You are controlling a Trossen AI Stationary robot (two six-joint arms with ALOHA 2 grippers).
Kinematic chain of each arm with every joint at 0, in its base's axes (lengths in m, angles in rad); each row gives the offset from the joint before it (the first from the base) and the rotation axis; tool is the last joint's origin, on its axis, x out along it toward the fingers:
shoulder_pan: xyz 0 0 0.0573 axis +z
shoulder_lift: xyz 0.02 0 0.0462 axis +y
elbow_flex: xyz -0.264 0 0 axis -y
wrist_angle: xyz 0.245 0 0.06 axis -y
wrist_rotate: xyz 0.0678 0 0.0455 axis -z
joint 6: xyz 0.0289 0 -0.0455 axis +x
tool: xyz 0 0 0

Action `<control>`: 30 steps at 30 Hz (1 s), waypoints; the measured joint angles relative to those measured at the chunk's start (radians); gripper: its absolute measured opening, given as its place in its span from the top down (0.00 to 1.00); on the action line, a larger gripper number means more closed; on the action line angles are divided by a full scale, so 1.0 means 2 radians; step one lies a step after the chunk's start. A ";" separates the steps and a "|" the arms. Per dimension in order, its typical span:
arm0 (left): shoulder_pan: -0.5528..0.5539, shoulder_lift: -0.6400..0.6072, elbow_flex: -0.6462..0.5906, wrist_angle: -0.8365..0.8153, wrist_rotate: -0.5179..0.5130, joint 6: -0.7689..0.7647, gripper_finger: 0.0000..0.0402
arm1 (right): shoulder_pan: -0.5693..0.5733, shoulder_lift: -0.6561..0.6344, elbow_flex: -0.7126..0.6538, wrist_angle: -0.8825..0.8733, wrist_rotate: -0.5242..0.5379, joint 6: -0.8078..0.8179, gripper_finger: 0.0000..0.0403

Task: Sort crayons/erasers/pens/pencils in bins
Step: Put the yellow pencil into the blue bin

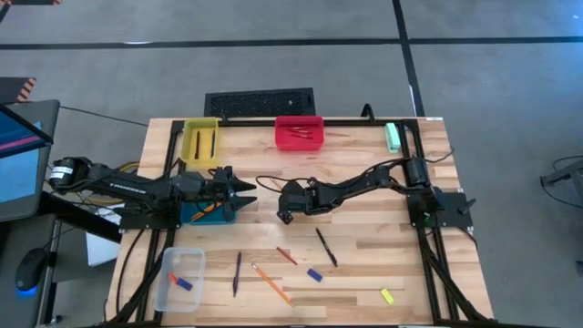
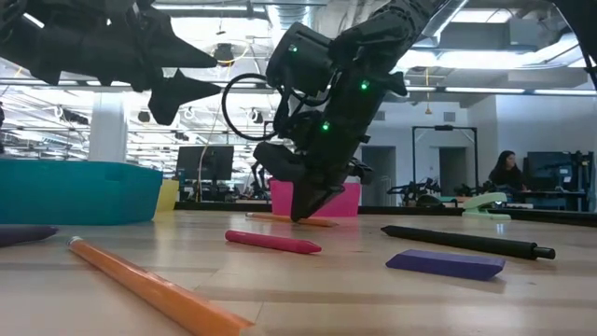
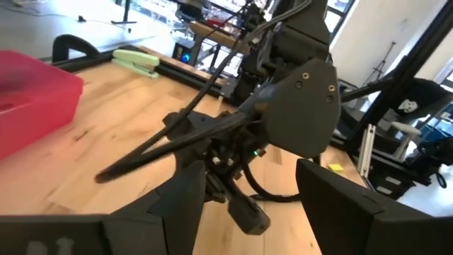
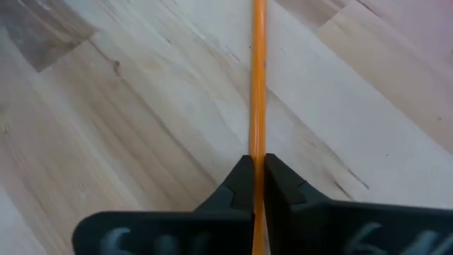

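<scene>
My right gripper (image 1: 285, 215) stands at mid-table, shut on an orange pencil (image 4: 258, 85) that lies low on the wood (image 2: 270, 218). My left gripper (image 1: 239, 191) hovers open over the teal bin (image 1: 202, 213), fingers level and pointing toward the right arm, nothing between them (image 3: 258, 212). The yellow bin (image 1: 201, 141) and red bin (image 1: 299, 132) stand at the far edge, each with sticks inside. The clear bin (image 1: 178, 278) at the near left holds erasers. On the near table lie a black pen (image 1: 326, 246), a purple pen (image 1: 237, 271), another pencil (image 1: 271, 282), a red crayon (image 1: 286, 255) and two erasers (image 1: 314, 274). My right gripper pinches the orange pencil's shaft (image 4: 258, 152) between its two fingertips. The fingers slant down from the table's right side. The pencil runs straight out ahead between them. In the low view it lies about level, at or just above the tabletop.
A green stapler-like object (image 1: 393, 137) lies at the far right corner. A yellow eraser (image 1: 387, 295) sits near the front right. A black frame rail (image 1: 419, 182) runs along the table's right side. A person sits far off in the room (image 2: 508, 173).
</scene>
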 joint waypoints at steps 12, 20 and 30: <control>-0.002 0.000 0.000 0.000 -0.004 0.008 0.47 | -0.034 -0.002 0.036 -0.092 -0.105 -0.024 0.67; -0.002 0.000 0.000 0.000 -0.004 0.009 0.47 | -0.044 0.004 0.067 -0.176 -0.134 -0.062 0.66; -0.002 0.000 0.000 0.000 -0.004 0.008 0.47 | -0.044 0.003 0.066 -0.182 -0.142 -0.064 0.77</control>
